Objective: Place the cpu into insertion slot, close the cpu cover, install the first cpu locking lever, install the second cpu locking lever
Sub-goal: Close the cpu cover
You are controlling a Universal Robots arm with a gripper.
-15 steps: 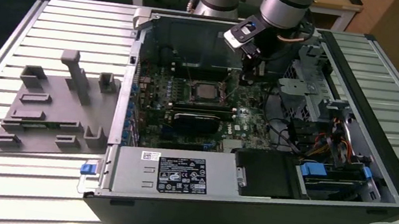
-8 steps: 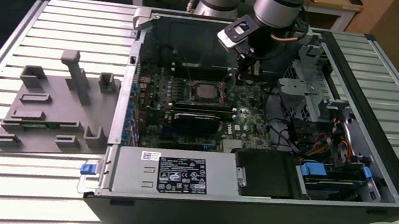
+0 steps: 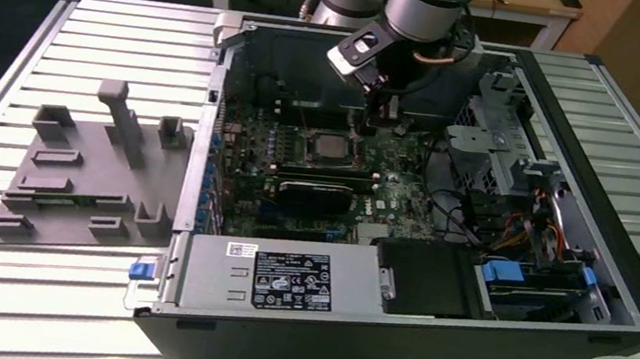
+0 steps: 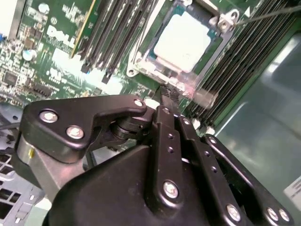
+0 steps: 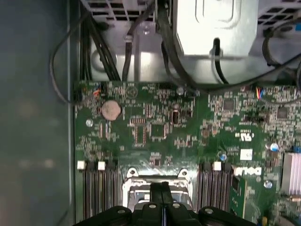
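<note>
pale silvery square cpu point(image 4: 183, 40) sitting in silver-rimmed insertion slot point(image 4: 140, 70) | thin metal cpu cover point(image 4: 151, 37) seemingly lying closed | black gripper point(image 4: 164, 96) hovering at the socket edge, jaws pressing together, seemingly empty | levers probably remaining

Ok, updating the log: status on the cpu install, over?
End effector shut, tips at the insertion slot rim. Cpu seated in the slot. Nothing seen in the way.

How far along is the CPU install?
Done: the pale silvery square cpu sits in the metal-rimmed insertion slot, with the thin silvery cpu cover frame lying around it. In hand: the gripper, fingers together, at the socket's edge. Left: a thin wire locking lever looks unlatched.
</note>
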